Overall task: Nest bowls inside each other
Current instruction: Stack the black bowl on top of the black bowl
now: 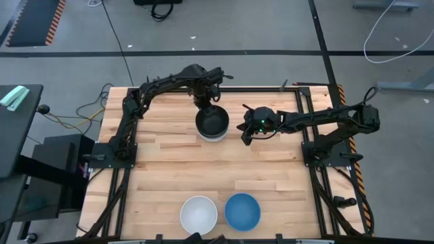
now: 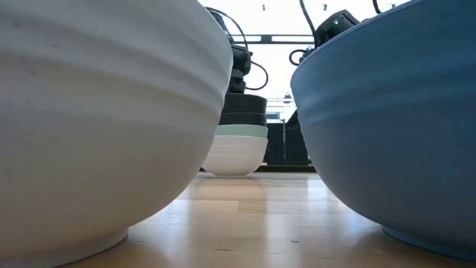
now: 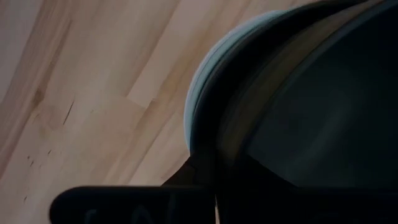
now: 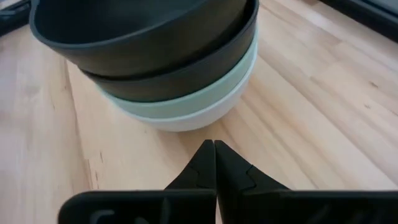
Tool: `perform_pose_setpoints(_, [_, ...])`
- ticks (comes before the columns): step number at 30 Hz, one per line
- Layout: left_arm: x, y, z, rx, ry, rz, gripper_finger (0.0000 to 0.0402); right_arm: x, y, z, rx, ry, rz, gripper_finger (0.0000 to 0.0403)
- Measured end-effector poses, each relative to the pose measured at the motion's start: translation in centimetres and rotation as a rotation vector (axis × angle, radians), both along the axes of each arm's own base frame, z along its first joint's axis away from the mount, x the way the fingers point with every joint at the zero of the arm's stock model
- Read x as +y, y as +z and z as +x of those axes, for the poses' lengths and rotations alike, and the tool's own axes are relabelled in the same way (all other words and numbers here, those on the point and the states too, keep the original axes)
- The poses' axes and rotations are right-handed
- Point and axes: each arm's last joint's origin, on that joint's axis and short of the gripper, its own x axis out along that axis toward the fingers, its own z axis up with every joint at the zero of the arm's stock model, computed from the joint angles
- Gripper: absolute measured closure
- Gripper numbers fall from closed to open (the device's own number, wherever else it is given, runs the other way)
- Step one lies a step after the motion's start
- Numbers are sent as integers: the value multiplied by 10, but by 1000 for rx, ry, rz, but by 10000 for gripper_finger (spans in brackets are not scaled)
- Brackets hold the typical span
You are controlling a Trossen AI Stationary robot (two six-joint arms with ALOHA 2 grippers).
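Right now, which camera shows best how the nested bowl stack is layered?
The right wrist view: the stack shows two black bowls over mint green over white. The low view shows it small between the near bowls, the high view only its black top, the left wrist view just rims.

Even, soft overhead light leaves faint shadows on the table [image 1: 271, 169]. The low view is backlit, bright beyond. The left wrist view is blurred.

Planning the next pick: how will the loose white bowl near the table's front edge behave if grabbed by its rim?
The white bowl looks rigid and smooth, so shut fingers may slip. Its narrow foot and wide rounded wall suggest it could tip if pushed high.
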Motion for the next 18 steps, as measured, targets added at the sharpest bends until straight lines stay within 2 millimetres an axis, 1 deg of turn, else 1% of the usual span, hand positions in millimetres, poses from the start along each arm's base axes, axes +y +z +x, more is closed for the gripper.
perform_pose_setpoints(7, [-4,-1,3,-5,-1,-2,384,4,0,0,12,-2,-4,403])
perform_pose_setpoints(11, [-4,-7,6,2,-5,-18,392,4,-1,-1,17,-2,-2,403])
perform_pose_setpoints(15, [-3,-11,8,2,-10,-28,390,4,-1,-1,18,-3,-1,403])
perform_pose_setpoints(18, [-3,-11,7,0,-9,-28,363,4,-1,-1,18,0,0,403])
